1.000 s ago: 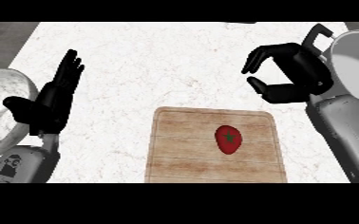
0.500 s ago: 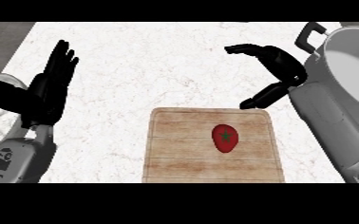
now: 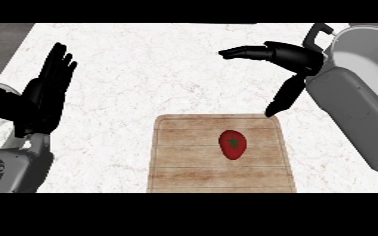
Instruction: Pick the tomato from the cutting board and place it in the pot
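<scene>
The tomato (image 3: 232,144) sits stem end up near the middle of the wooden cutting board (image 3: 177,170), which sits low in the frame, centre-right, on the pale marbled tabletop (image 3: 162,70). The right hand (image 3: 291,60) hangs at the upper right, above and to the right of the board's far corner, spread wide with fingers stretched toward the left and the thumb pointing down at the board's edge; it holds nothing and is well apart from the tomato. The left hand (image 3: 44,97) rests at the left edge, open, fingers up. The pot (image 3: 354,45) shows only partly at the upper right corner, behind the right forearm (its rim and a dark handle, as far as can be told). The step in hand looks like the reach before the grasp. Next, the right hand would need to come down and toward the lower left, over the tomato, then close round it.
</scene>
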You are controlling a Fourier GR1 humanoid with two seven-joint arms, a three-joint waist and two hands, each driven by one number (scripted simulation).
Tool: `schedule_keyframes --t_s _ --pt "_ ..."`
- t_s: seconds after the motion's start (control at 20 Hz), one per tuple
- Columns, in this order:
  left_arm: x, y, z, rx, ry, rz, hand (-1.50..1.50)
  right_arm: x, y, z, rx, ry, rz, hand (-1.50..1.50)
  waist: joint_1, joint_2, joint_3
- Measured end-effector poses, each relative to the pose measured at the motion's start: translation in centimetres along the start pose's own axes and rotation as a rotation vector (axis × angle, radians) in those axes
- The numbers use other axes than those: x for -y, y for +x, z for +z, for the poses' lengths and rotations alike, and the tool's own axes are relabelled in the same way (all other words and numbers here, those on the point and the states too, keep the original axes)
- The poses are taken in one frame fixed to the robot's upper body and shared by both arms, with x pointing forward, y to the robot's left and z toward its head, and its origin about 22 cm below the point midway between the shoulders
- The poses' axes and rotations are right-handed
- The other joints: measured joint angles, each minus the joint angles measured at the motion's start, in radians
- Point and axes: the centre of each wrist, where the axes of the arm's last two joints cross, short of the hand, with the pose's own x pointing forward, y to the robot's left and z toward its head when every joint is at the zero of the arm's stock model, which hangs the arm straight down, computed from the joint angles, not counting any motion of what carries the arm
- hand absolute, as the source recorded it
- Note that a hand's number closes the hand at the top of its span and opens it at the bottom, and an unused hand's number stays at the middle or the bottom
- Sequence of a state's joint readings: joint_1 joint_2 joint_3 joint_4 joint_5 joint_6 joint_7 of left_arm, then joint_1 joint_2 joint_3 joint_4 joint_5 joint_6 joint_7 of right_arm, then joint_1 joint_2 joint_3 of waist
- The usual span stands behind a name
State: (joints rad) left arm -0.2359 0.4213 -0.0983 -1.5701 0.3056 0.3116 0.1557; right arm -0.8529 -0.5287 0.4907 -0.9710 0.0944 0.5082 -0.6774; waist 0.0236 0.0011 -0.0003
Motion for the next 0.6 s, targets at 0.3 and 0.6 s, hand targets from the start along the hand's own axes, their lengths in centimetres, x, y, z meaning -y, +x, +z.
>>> schedule_keyframes --t_s 0.3,0.6 --pt "-0.4 -0.2 0.6 -0.002 0.021 0.001 0.00 -1.6 2.7 -2.4 -0.065 0.265 0.164 -1.50 -0.015 -0.006 0.000" --pt "-0.3 -0.4 0.5 -0.005 0.034 0.001 0.00 -4.2 4.5 -3.4 -0.108 0.411 0.221 -1.50 -0.026 -0.005 0.000"
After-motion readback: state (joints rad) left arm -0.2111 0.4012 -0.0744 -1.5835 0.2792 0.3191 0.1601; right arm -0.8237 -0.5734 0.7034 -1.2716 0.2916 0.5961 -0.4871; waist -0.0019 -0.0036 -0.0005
